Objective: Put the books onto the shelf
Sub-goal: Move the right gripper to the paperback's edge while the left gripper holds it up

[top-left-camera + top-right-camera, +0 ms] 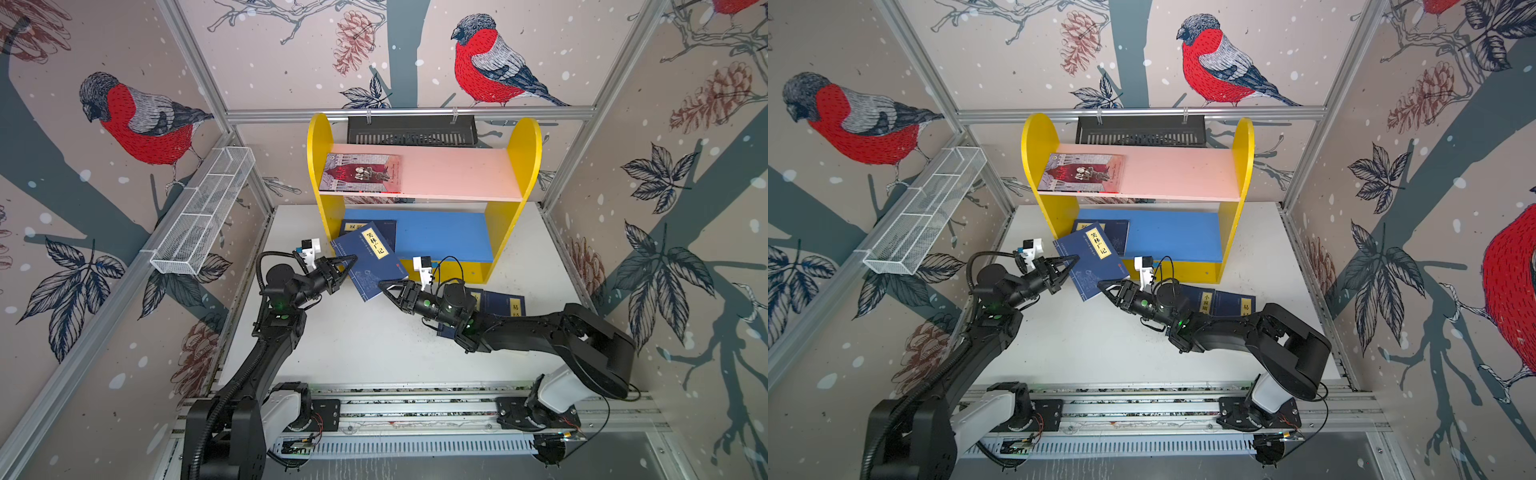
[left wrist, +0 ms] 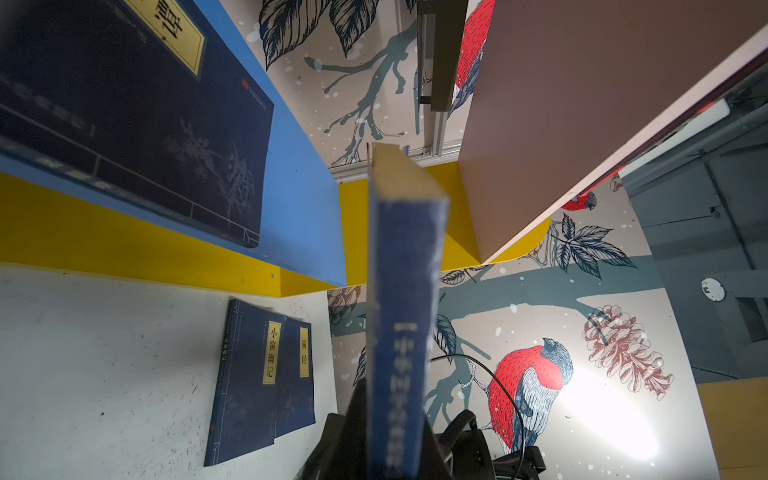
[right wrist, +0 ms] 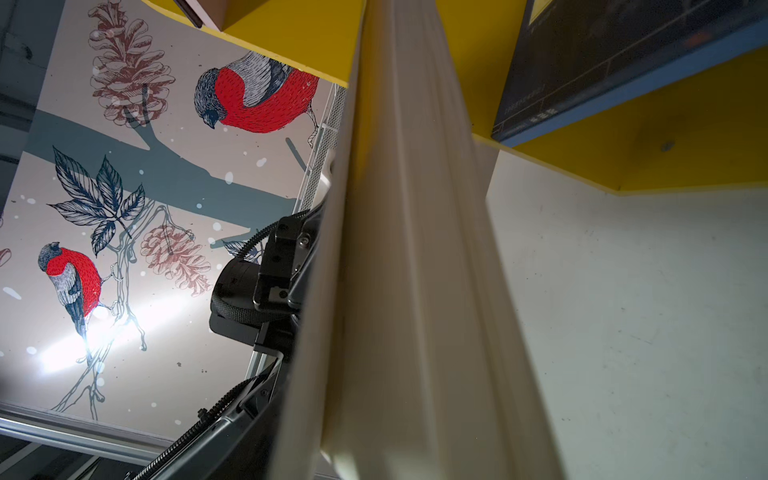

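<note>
A navy book (image 1: 370,259) with a yellow label hangs tilted in front of the shelf (image 1: 320,137). My left gripper (image 1: 353,258) is shut on its spine (image 2: 403,291). My right gripper (image 1: 382,286) is at the opposite lower corner. The book's page edge (image 3: 415,249) runs down between its jaws and hides the fingers. The grey-and-red book (image 1: 360,172) lies flat on the pink board (image 1: 457,170). Another navy book (image 1: 390,235) lies on the blue board (image 1: 444,237), partly under the held one. Two navy books (image 2: 253,374) lie overlapping on the table, behind the right arm in both top views.
A black slotted tray (image 1: 411,131) hangs on the back rail behind the shelf. A white wire basket (image 1: 208,208) runs along the left wall. The arms' base rail (image 1: 415,411) crosses the front. Patterned walls close in the white table (image 1: 353,345).
</note>
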Tool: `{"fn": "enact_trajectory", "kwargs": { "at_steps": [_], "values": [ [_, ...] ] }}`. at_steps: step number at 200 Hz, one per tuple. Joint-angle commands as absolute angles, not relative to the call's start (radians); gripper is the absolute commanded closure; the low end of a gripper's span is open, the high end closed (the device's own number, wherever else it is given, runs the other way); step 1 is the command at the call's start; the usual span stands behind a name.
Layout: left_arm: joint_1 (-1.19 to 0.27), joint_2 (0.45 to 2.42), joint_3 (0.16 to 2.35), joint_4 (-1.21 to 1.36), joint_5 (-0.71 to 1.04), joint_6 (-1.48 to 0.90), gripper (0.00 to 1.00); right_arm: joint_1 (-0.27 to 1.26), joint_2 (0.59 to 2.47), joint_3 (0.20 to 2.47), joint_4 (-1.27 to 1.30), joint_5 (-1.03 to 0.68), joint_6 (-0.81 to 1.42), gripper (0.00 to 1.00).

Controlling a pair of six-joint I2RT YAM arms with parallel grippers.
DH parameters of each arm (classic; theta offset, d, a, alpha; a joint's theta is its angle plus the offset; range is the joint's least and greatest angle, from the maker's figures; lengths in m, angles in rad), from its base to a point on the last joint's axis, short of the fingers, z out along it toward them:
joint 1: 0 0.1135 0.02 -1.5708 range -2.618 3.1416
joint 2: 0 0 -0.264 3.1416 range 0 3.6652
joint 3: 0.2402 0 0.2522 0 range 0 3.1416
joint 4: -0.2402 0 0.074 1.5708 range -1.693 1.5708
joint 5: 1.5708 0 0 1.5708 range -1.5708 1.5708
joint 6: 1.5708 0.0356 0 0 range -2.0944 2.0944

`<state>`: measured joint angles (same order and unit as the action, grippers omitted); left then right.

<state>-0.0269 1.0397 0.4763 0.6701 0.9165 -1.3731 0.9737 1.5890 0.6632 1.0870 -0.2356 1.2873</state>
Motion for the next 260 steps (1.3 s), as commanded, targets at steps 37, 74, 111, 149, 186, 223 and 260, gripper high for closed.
{"fn": "enact_trajectory", "kwargs": {
  "at_steps": [37, 74, 111, 149, 186, 223, 260],
  "values": [
    [-0.033, 1.012, 0.428, 0.701, 0.918, -1.364, 1.0, 0.963, 1.633, 0.693, 1.2, -0.239, 1.302, 0.87],
    [-0.032, 1.0, 0.433, 0.586, 0.908, -1.276, 0.68, 0.935, 1.625, 0.709, 1.15, -0.331, 1.242, 0.99],
    [-0.006, 0.991, 0.464, 0.494, 0.985, -1.099, 0.38, 0.871, 1.522, 0.752, 0.821, -0.51, 1.078, 0.99],
    [0.029, 1.0, 0.506, 0.357, 1.102, -0.914, 0.3, 0.795, 1.403, 0.793, 0.467, -0.657, 0.886, 0.99],
    [0.037, 1.021, 0.508, 0.368, 1.191, -0.882, 0.29, 0.714, 1.293, 0.826, 0.231, -0.779, 0.726, 0.99],
    [0.035, 1.045, 0.471, 0.574, 1.294, -1.018, 0.29, 0.689, 1.258, 0.888, 0.054, -0.885, 0.598, 0.99],
    [0.035, 1.07, 0.447, 0.814, 1.363, -1.202, 0.29, 0.688, 1.232, 0.919, -0.034, -0.912, 0.538, 0.99]
  ]
}}
